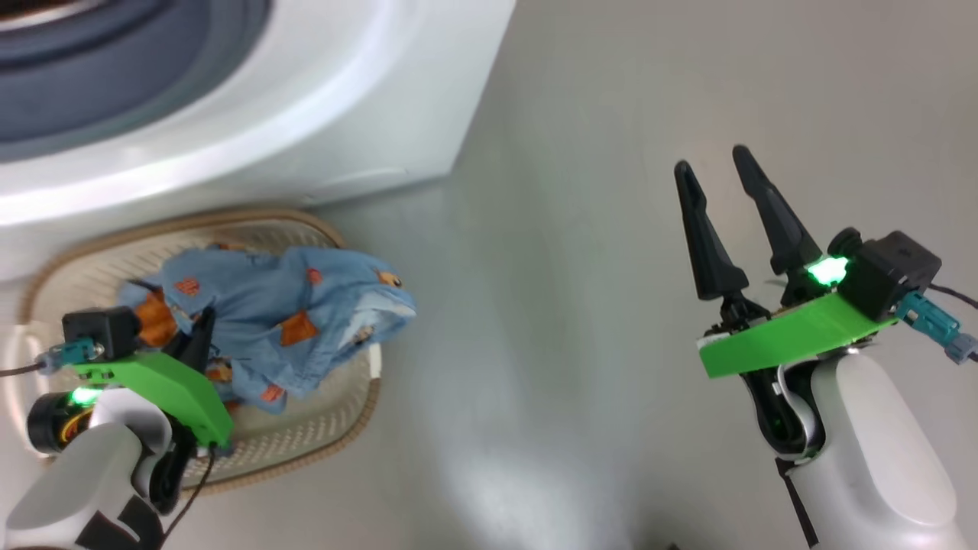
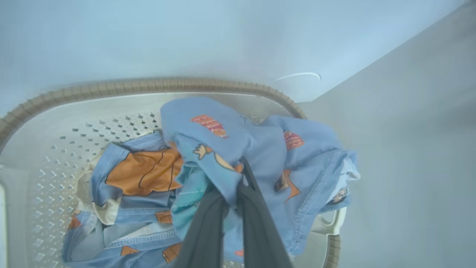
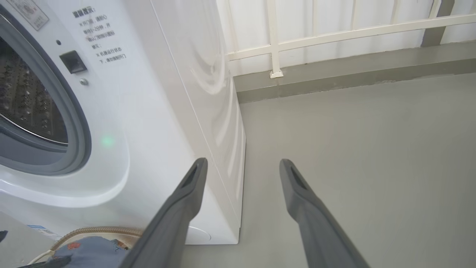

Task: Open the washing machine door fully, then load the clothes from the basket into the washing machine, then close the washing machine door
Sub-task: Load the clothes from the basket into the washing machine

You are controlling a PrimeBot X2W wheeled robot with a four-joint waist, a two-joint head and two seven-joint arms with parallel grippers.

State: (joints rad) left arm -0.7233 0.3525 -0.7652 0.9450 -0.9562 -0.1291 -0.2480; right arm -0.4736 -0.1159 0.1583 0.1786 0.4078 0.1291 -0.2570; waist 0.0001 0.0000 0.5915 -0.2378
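— Where does the left gripper (image 1: 203, 330) stand?

— Low over the basket (image 1: 348, 428), with its two dark fingers (image 2: 258, 223) pressed together on a fold of the clothes (image 2: 230, 141). Blue cloth bunches between and around them (the tip of one finger is buried in it). The pale left forearm (image 1: 76, 489) rises from the lower left corner of the head view. The wrist is bent, so the fingers point down and forward into the heap.

— And the clothes themselves?

— They sit in the basket as a light blue pile with orange patches. One garment hangs over the rim on the side toward the open floor (image 1: 611, 305). A beige piece (image 2: 106, 214) lies underneath, near the perforated wall.

— The right gripper (image 1: 712, 159)?

— Its jaws stand wide apart and hold nothing. That arm is raised at the lower right of the head view, well apart from the basket. Its fingers point away from the robot over bare floor.

— What lies beyond?

— The washing machine (image 1: 306, 99) stands just behind the basket. Its white front is touching or almost touching the woven rim (I cannot tell which). In the right wrist view its round opening shows the steel drum (image 3: 26, 96) inside the grey seal (image 3: 80, 123). A white railing (image 3: 334, 35) runs along the wall past the machine's side.
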